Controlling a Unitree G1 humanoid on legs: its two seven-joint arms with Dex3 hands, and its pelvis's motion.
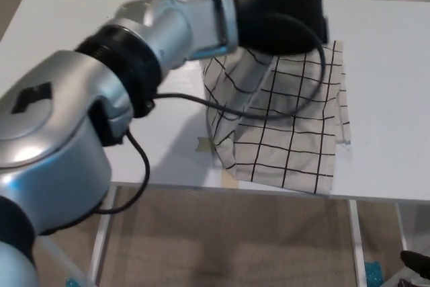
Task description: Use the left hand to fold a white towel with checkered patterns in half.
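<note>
Left hand [282, 5] hangs over the white table [396, 65]; the checkered towel [289, 132] spreads at its 6 o'clock. Its grip cannot be told.

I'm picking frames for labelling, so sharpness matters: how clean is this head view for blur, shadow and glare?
Head view: the left hand and silver forearm look slightly soft, the towel grid stays crisp; the arm throws a soft shadow on the table; mild highlights on the arm's metal, no washed-out glare.
</note>
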